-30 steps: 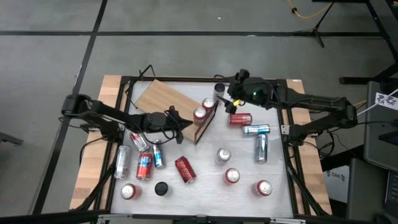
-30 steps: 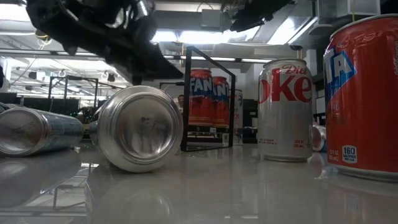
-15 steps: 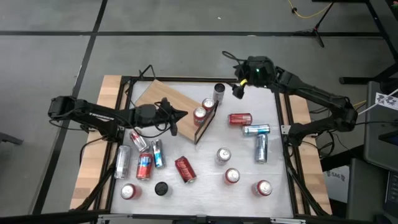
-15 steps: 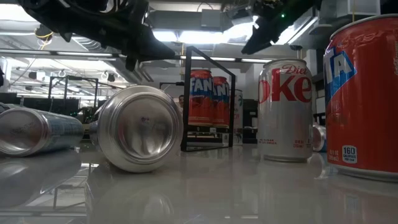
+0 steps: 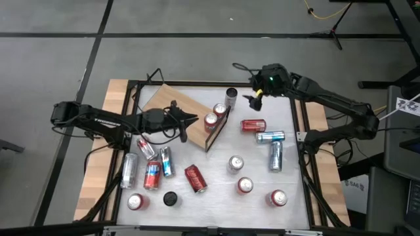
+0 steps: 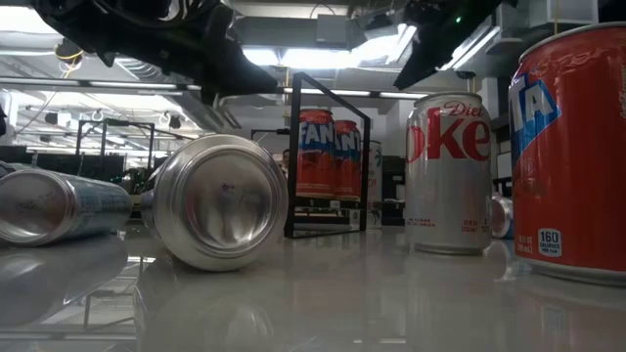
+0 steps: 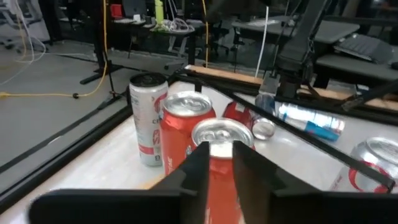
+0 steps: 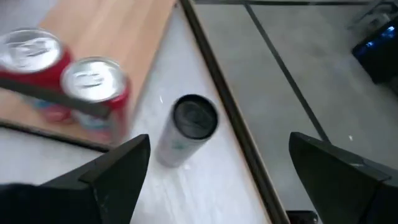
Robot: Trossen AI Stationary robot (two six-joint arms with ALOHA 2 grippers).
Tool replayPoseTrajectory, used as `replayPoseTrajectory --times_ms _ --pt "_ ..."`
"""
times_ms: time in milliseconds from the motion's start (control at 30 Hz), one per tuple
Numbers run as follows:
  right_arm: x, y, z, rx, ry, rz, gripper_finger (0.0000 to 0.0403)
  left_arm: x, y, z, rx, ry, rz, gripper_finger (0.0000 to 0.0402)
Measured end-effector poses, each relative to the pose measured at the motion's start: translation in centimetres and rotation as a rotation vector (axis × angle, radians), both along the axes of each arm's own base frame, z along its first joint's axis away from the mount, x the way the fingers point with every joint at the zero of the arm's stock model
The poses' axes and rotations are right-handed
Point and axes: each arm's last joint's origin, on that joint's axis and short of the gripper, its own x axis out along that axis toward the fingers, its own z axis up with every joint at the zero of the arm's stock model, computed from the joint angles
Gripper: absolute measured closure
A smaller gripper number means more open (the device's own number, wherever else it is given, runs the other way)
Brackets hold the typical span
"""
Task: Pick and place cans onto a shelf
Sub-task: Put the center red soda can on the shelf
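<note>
The shelf, a light wooden board with a black frame at its right end, lies at the table's far left. Two red cans stand upright on it by the frame. My left gripper hovers over the board just left of them, its fingers a narrow gap apart with nothing between; the nearer red can is straight ahead. My right gripper hangs wide open above the table, right of an upright slim can with a dark top.
Several more cans lie or stand across the white table: a red can on its side, silver-blue ones, upright ones, a cluster at the near left. An upright can with a black top stands near the front.
My left gripper has risen and drawn back a little toward the table's left, over the shelf. My right gripper has swung from above the red cans' right side toward the table's far right, staying wide open. No can has moved.
</note>
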Motion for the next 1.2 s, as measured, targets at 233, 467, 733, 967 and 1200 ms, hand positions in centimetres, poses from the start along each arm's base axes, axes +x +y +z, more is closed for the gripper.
replayPoseTrajectory --times_ms 233,467,733,967,1200 --pt "-0.6 4.4 1.3 0.074 -0.06 0.089 0.0029 0.0 0.4 0.1 0.001 -0.015 0.017 0.0255" --pt "-0.2 8.5 1.7 0.172 -0.092 0.248 0.0029 0.0 0.4 0.1 -0.001 -0.015 0.016 0.0222" --pt "0.5 12.2 1.2 0.335 -0.087 0.34 0.0029 0.0 0.2 0.1 -0.002 -0.018 0.014 0.0219" --pt "1.2 16.3 0.2 0.459 -0.037 0.366 0.0029 0.0 0.1 0.2 -0.002 -0.02 0.005 0.0219" --pt "1.7 19.4 -1.1 0.387 0.011 0.365 0.0029 0.0 -0.1 0.1 -0.002 -0.019 -0.003 0.0219"
